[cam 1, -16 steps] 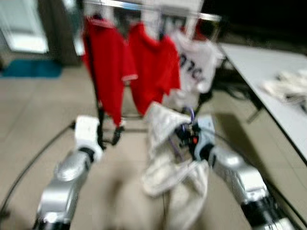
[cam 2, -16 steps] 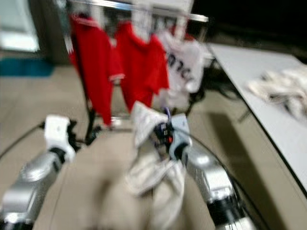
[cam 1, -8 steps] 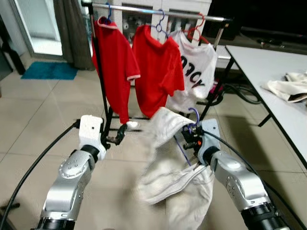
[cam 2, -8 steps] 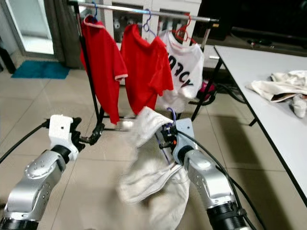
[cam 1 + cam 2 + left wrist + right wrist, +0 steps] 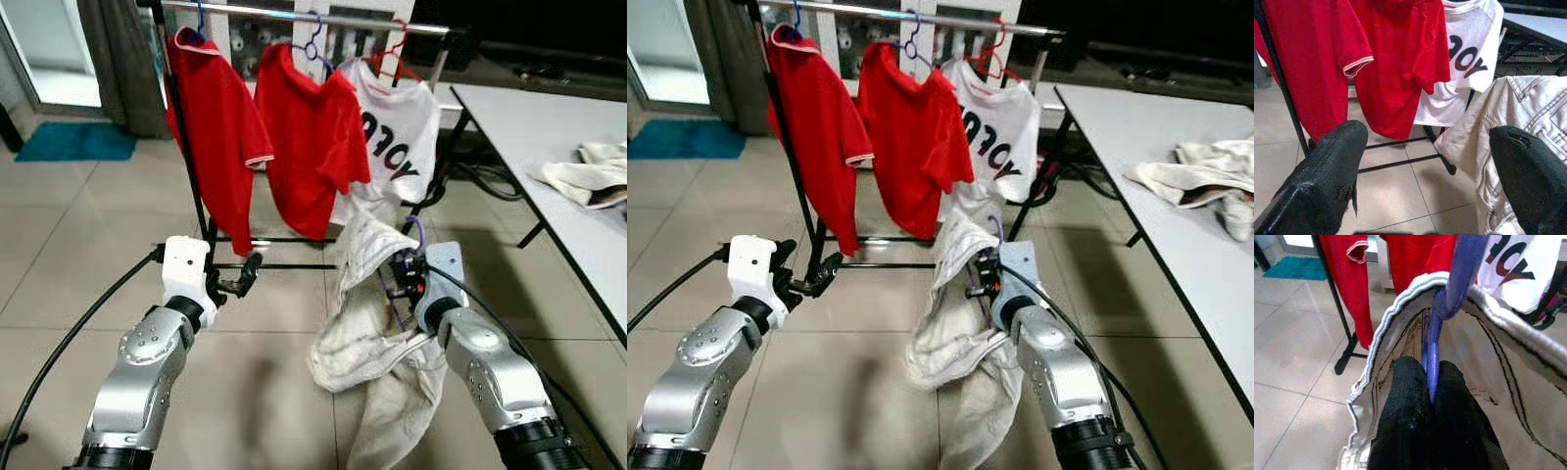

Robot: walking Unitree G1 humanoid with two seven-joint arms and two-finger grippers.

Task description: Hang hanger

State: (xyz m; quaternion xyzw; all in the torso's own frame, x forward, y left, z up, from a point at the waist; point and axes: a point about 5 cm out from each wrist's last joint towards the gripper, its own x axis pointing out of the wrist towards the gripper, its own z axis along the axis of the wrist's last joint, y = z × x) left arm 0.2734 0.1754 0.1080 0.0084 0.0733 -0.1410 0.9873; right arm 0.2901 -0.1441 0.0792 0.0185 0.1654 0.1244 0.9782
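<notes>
My right gripper (image 5: 404, 277) is shut on a purple hanger (image 5: 1436, 328) that carries a cream garment (image 5: 367, 338); the cloth droops below my right arm toward the floor. The hanger's hook (image 5: 418, 231) points up, well below the clothes rail (image 5: 304, 17). On that rail hang two red shirts (image 5: 216, 117) (image 5: 309, 132) and a white printed shirt (image 5: 397, 127). My left gripper (image 5: 240, 279) is open and holds nothing; it sits near the rack's left upright, with its fingertips (image 5: 1339, 147) spread wide in the left wrist view.
A white table (image 5: 554, 147) runs along the right, with a crumpled cream cloth (image 5: 586, 176) on it. The rack's black base bars (image 5: 274, 264) cross the tiled floor ahead. A teal mat (image 5: 69, 142) lies at the far left by a doorway.
The camera view has steadied and shifted. My right gripper with the hanger and garment has moved right, closer to the rack. The left gripper stays open in about the same place.
</notes>
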